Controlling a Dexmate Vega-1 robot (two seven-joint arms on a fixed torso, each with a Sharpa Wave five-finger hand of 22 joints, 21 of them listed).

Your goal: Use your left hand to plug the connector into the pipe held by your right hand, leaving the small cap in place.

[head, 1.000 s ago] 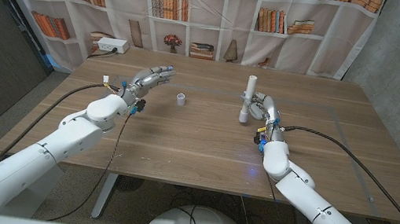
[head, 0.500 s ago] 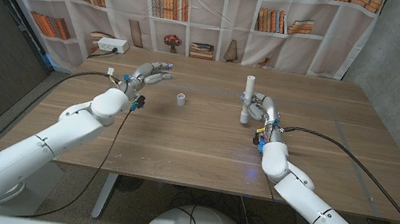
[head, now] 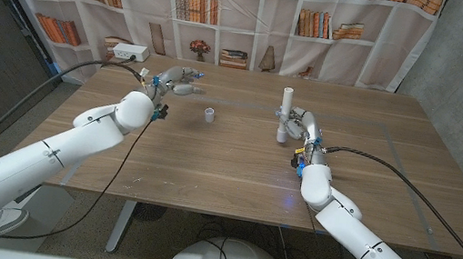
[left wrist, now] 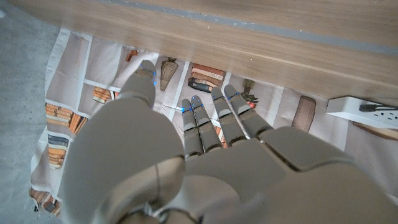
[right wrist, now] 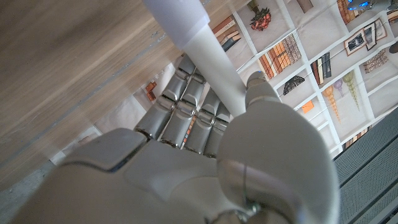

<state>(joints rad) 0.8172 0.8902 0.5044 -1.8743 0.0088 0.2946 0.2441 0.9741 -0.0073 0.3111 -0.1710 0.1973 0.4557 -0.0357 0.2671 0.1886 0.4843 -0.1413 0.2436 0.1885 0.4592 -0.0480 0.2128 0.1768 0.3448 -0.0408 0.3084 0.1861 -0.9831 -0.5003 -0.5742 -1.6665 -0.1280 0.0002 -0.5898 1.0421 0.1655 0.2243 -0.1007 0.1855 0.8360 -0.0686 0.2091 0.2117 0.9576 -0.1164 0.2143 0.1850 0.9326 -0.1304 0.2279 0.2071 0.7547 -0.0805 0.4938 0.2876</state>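
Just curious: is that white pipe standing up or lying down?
Upright. The right hand grips the pipe near its lower part, and it rises straight above the table.

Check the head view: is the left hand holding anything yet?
No. The left hand hovers with its fingers spread and nothing in them, apart from the small white cap on the table.

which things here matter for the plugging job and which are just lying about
For the job: pipe held upright by right hand; left hand, holding nothing; small white cap on the table.

Lying about: white power strip at the table's far left corner.
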